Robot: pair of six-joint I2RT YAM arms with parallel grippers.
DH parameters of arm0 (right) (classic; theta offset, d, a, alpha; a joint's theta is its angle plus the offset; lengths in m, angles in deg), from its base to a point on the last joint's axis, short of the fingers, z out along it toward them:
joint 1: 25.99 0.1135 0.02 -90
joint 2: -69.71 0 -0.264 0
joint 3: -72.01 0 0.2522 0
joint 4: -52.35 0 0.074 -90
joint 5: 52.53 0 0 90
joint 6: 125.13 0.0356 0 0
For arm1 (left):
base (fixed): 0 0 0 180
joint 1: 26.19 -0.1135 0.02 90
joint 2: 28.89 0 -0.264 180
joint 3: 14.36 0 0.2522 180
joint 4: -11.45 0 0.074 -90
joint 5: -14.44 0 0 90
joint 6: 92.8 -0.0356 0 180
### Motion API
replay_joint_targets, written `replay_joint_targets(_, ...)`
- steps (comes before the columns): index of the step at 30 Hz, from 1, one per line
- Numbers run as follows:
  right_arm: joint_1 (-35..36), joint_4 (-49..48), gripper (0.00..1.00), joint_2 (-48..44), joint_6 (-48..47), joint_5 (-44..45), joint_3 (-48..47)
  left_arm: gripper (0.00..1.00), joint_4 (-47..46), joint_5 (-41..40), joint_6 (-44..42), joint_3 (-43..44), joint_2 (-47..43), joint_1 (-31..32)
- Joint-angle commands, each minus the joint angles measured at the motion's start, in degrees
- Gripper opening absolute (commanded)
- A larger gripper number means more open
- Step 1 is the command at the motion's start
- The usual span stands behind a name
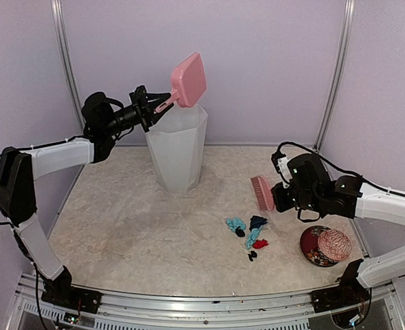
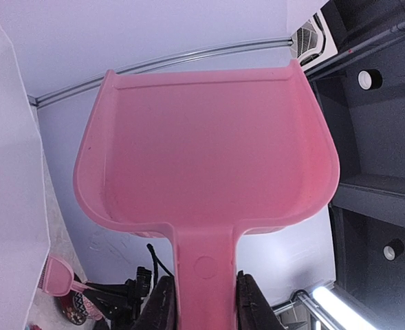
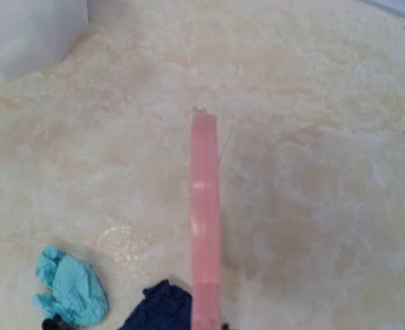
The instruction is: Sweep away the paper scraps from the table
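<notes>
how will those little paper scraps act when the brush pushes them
The paper scraps look crumpled and tiny, so they are probably very light and likely to scatter rather than slide together. The teal scrap looks soft and wrinkly, so it may squash under the brush.

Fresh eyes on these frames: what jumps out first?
The pink dustpan, held up by the left gripper over the white bin at the back of the table; the left wrist view shows it empty. Next, the small cluster of paper scraps right of centre, with the right gripper holding a pink brush just beyond them.
</notes>
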Motion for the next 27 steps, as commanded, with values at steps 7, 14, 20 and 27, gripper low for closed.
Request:
replay_joint_targets(7, -0.7, -2.6, 0.00, -4.6, -1.9, -3.3, -2.7, 0.00, 7.4, -1.2, -12.1, -1.6, -8.3, 0.3)
replay_joint_targets(14, -0.8, -11.9, 0.00, -4.2, 3.9, -16.9, 0.0, 0.00, 18.2, 0.2, -28.0, -3.1, -15.5, 0.7)
replay_joint_targets(20, -0.8, -20.1, 0.00, 0.6, 12.2, -26.9, 2.8, 0.00, 35.1, -4.6, -44.9, -4.2, -22.3, 3.1)
replay_joint_targets(27, -0.8, -26.6, 0.00, 6.6, 19.3, -34.3, 6.1, 0.00, 48.3, -15.5, -61.4, -6.3, -28.6, 9.8)
